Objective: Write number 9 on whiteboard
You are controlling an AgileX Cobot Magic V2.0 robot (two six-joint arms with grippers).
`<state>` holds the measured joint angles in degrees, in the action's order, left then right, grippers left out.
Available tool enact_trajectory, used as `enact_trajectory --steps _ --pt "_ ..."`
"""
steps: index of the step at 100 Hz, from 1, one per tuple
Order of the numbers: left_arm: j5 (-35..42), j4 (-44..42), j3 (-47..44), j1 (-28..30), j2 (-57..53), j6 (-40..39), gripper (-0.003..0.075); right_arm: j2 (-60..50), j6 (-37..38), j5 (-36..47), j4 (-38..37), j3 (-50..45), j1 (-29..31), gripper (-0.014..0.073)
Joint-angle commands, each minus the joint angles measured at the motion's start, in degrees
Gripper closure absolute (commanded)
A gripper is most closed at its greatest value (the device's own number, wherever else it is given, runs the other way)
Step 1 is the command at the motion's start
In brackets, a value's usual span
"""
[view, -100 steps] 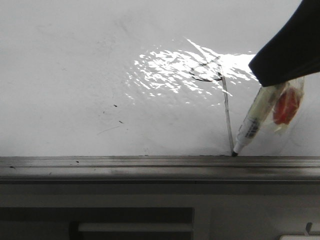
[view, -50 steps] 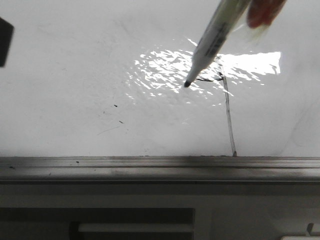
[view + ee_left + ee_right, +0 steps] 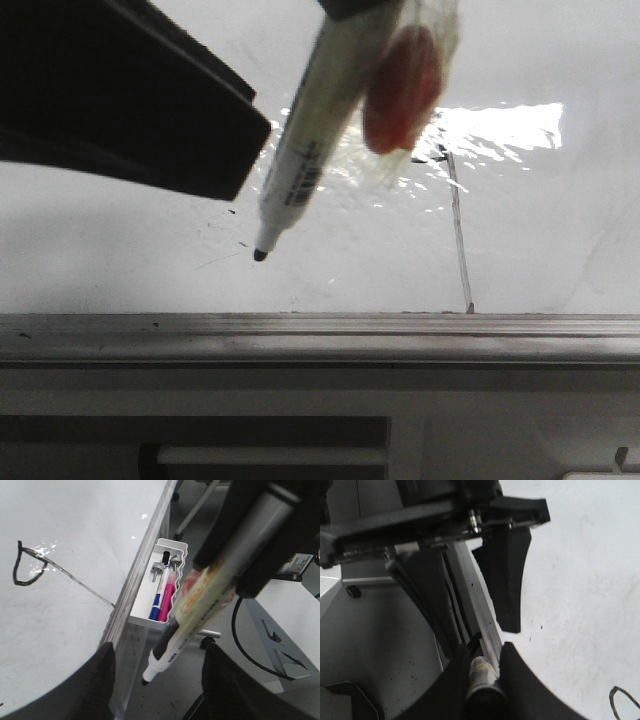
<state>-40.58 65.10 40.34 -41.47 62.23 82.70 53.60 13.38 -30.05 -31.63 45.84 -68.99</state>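
The whiteboard (image 3: 110, 260) carries the number 9: a thin tail (image 3: 459, 245) runs down to the grey ledge (image 3: 300, 335), and its loop is partly hidden behind the marker's tape. The whole 9 (image 3: 29, 565) shows in the left wrist view. My right gripper (image 3: 485, 652) is shut on a white marker (image 3: 305, 140) with a red taped piece (image 3: 403, 90). The marker's black tip (image 3: 260, 255) hangs left of the 9, off the stroke. My left gripper (image 3: 159, 650) is open and empty, its dark finger (image 3: 140, 100) close beside the marker.
A white holder (image 3: 165, 587) with blue and pink markers hangs at the board's edge. Small dark specks (image 3: 232, 212) and a faint scratch (image 3: 215, 262) mark the board near the marker tip. Bright glare (image 3: 500, 125) lies over the 9's top.
The marker left the bottom end of the 9's tail, rose past the loop and moved left and down. My left gripper came in from the left, close to the marker.
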Motion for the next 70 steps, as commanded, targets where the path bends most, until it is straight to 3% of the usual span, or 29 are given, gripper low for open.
enact_trajectory --steps 1,23,61,70 --pt "-2.79 3.86 2.36 -0.23 0.94 0.75 0.0352 -0.36 -0.36 4.89 -1.51 2.06 -0.05 0.0662" --pt "-1.79 3.97 2.49 -2.96 2.77 3.66 0.0383 -0.31 -0.36 6.72 -1.28 1.94 -0.05 0.0662" --pt "0.98 8.43 2.49 -4.57 3.09 3.66 0.0643 -0.31 -0.36 3.36 1.01 1.94 -0.08 0.0662" --pt "0.98 8.43 2.49 -4.57 3.09 3.66 0.0741 -0.31 -0.36 2.51 1.12 1.94 -0.08 0.0662"
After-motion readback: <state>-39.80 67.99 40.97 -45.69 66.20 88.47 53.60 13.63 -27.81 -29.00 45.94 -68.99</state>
